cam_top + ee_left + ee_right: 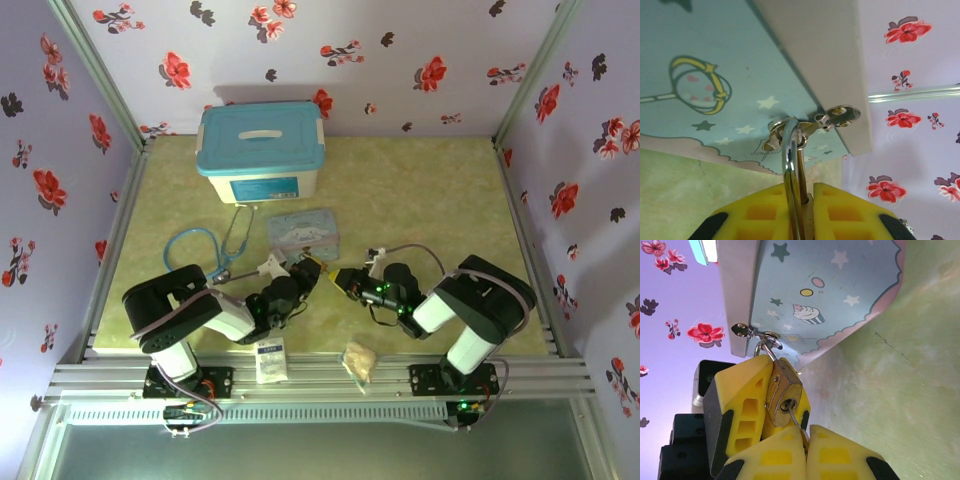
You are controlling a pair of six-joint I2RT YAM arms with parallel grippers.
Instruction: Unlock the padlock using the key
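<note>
Left gripper (801,206), clamped on the padlock (782,387) just beside the blue tin (840,300), is steadying it while right gripper (806,441), pinching the key (796,421) w/ tip at keyhole, is lining up; risk: any off-axis twist could bend the thin key or pry padlock from pads.

A blue-lidded box (261,152) stands at the back, a cartoon tin (303,232) in front of it. A stethoscope (205,250) lies left of the tin. A white packet (270,361) and a tan wrapper (359,360) sit by the front rail (540,375).
</note>
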